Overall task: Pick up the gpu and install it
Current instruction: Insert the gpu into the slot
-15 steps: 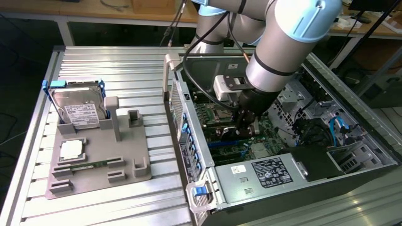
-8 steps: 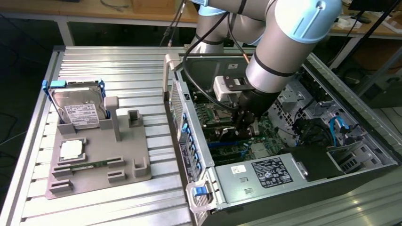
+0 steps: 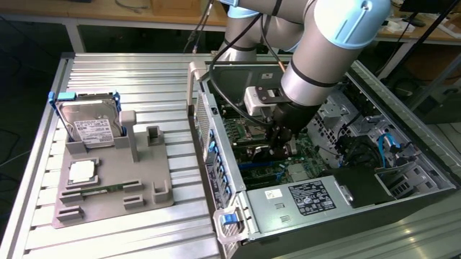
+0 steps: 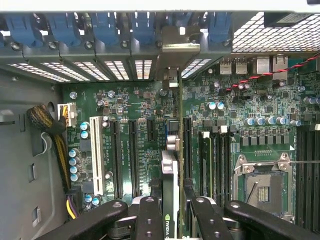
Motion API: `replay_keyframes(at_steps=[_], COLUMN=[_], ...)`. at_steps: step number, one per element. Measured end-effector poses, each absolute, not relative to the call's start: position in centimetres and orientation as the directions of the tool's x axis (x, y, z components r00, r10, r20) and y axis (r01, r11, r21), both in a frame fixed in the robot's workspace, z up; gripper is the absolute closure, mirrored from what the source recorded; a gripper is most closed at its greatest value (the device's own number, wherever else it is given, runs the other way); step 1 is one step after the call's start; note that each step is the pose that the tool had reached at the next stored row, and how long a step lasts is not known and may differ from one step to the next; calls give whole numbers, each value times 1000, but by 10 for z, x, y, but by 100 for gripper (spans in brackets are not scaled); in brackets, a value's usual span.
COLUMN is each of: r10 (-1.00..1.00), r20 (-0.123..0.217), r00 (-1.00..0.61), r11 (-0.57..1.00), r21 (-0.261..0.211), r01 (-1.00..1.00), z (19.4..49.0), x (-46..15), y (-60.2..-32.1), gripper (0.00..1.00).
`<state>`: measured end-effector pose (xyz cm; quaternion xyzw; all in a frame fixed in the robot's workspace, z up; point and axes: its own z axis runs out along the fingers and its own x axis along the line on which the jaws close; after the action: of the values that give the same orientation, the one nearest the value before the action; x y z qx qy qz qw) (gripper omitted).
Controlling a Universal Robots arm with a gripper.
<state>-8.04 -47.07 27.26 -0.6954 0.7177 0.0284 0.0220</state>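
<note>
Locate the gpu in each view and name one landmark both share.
Wrist view: gpu edge-on, clamped in the gripper, over the motherboard slots.
Exterior view: mostly hidden under the gripper, inside the open case.
Shared landmark: the CPU socket.

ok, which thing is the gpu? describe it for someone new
Go to the open grey computer case, then the green motherboard inside. The gpu, a thin dark circuit card with a silver end bracket, stands on edge there, clamped in the black hand. Unlike the bare black slots beside it, it is held upright.
</note>
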Motion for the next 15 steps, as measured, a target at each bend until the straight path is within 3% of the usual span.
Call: replay_keyframes(at_steps=[15], r10=[-997], r20=[-71], r00=[-15], r11=[15], r21=[10], r01=[-1000], z=[273], x=[-70], y=[-471], gripper=[73])
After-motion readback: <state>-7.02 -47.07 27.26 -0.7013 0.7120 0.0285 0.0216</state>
